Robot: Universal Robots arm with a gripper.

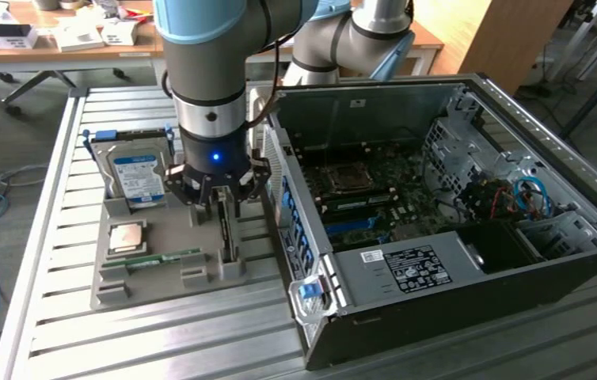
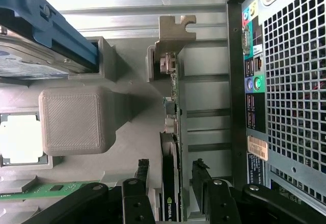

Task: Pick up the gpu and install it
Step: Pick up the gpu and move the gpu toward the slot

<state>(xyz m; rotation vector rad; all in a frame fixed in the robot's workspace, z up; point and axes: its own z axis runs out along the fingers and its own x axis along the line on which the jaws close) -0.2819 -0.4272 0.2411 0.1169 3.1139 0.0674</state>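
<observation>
The gpu [image 1: 229, 241] stands on its edge in a slot of the grey holder tray [image 1: 119, 289], just beside the open computer case [image 1: 436, 214]. In the wrist view the gpu [image 2: 174, 127] runs edge-on, with its silver end bracket [image 2: 175, 30] at the far end. My gripper [image 1: 225, 210] is lowered over the card and stands open. One of the black fingers [image 2: 142, 175] is on each side of the board, with a small gap between each and the card. My gripper [image 2: 172, 175] holds nothing.
On the tray also sit a blue-labelled hard drive [image 1: 134, 178], a processor chip [image 1: 130, 237] and a green memory stick [image 1: 161, 260]. The case's perforated rear panel [image 2: 290, 81] is close beside the card. A slatted metal table [image 1: 150, 340] carries everything.
</observation>
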